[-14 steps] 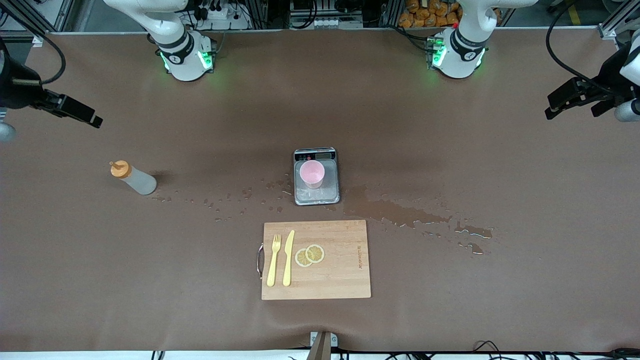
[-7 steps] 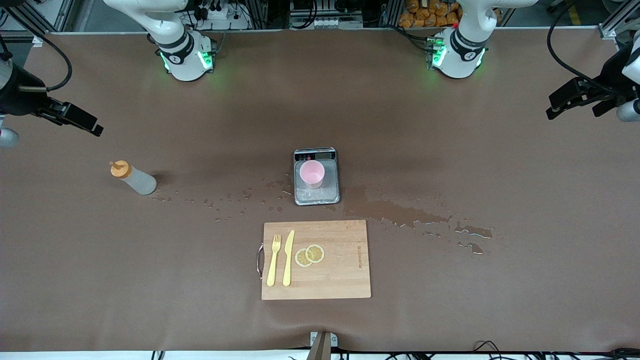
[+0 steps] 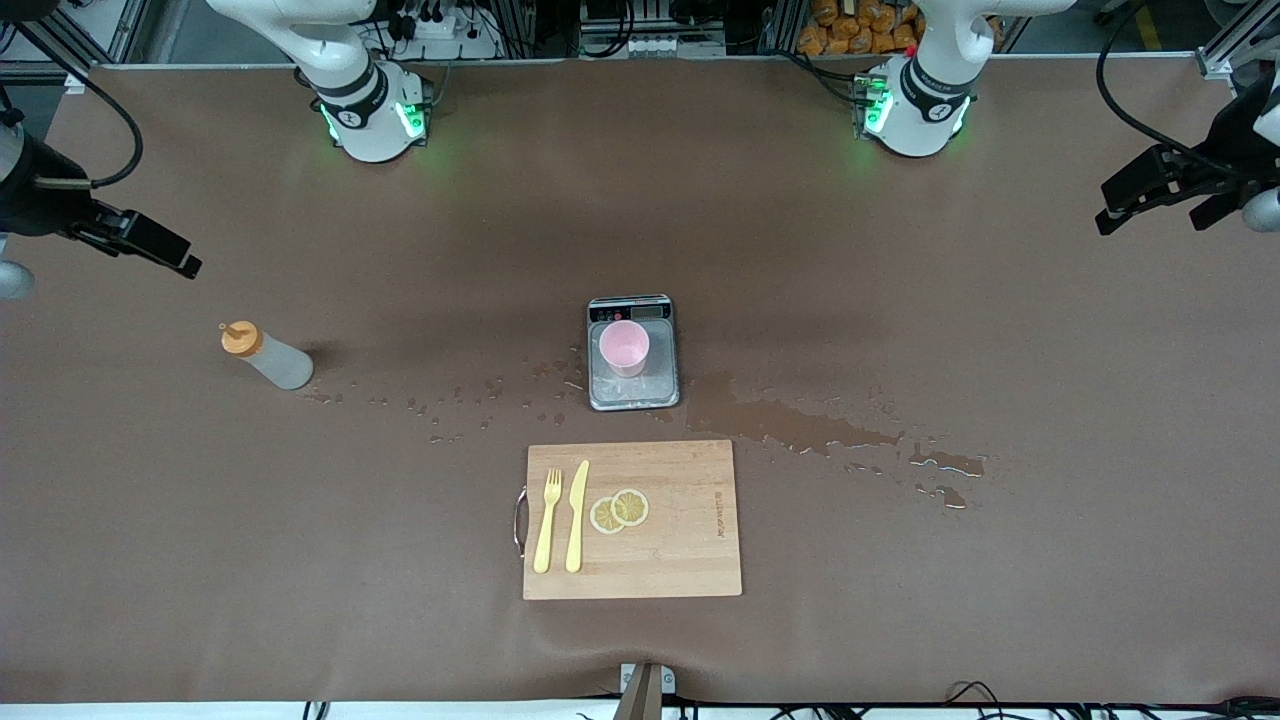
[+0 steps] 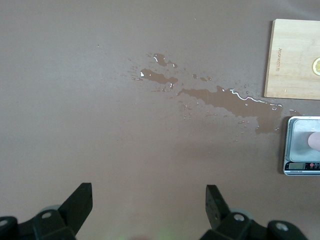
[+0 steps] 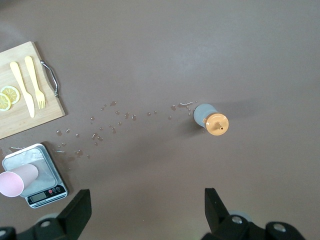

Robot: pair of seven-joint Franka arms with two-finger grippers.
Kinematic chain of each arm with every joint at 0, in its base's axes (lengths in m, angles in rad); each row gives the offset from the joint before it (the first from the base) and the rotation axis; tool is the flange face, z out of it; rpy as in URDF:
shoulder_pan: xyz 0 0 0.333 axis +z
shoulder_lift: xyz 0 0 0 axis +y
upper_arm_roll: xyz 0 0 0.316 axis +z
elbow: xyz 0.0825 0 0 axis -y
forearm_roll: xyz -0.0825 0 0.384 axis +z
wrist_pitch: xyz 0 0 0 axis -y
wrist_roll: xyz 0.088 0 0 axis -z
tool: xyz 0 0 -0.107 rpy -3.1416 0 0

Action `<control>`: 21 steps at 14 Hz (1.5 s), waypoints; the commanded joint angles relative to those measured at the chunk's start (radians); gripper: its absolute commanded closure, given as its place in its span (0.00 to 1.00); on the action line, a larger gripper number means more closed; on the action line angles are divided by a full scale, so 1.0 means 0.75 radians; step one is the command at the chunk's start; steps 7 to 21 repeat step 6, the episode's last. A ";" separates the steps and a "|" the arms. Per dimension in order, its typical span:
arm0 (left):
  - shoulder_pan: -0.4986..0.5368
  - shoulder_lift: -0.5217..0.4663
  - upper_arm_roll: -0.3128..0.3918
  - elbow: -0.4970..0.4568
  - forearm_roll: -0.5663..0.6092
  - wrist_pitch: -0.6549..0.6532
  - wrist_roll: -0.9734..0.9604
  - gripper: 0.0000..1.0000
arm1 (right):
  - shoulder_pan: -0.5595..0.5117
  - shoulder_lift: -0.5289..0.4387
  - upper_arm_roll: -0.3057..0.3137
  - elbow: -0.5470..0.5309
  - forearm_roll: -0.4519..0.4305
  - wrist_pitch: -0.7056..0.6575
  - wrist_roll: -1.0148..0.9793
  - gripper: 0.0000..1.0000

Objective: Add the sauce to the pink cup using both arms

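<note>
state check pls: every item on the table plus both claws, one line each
sauce bottle: upright, capped, untouched
pink cup: upright on the scale, looks empty
scale: platform wet
cutting board: flat, holds cutlery and lemon
fork: flat beside the knife
knife: flat
lemon slices: two, overlapping
spill: puddle and drops on the table
left claw: open, empty
right claw: open, empty

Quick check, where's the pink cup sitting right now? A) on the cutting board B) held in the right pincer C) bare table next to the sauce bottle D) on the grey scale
D: the pink cup stands upright on the grey scale, farther from the front camera than the cutting board; both pincers are open and hold nothing.
</note>
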 commanded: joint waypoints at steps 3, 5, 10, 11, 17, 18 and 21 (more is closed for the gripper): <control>0.008 -0.003 -0.006 0.014 -0.016 -0.005 -0.001 0.00 | 0.003 -0.007 -0.004 -0.007 -0.044 0.017 -0.045 0.00; 0.010 -0.003 -0.004 0.014 -0.016 -0.005 -0.001 0.00 | -0.005 -0.007 -0.006 -0.009 -0.040 0.017 -0.045 0.00; 0.010 -0.003 -0.004 0.014 -0.016 -0.005 -0.001 0.00 | -0.006 -0.007 -0.006 -0.009 -0.040 0.017 -0.045 0.00; 0.010 -0.003 -0.004 0.014 -0.016 -0.005 -0.001 0.00 | -0.006 -0.007 -0.006 -0.009 -0.040 0.017 -0.045 0.00; 0.010 -0.003 -0.004 0.014 -0.016 -0.005 -0.001 0.00 | -0.006 -0.007 -0.006 -0.009 -0.040 0.017 -0.045 0.00; 0.010 -0.003 -0.004 0.014 -0.016 -0.005 -0.001 0.00 | -0.006 -0.007 -0.006 -0.009 -0.040 0.017 -0.045 0.00; 0.010 -0.003 -0.004 0.014 -0.016 -0.005 -0.001 0.00 | -0.006 -0.007 -0.006 -0.009 -0.040 0.017 -0.045 0.00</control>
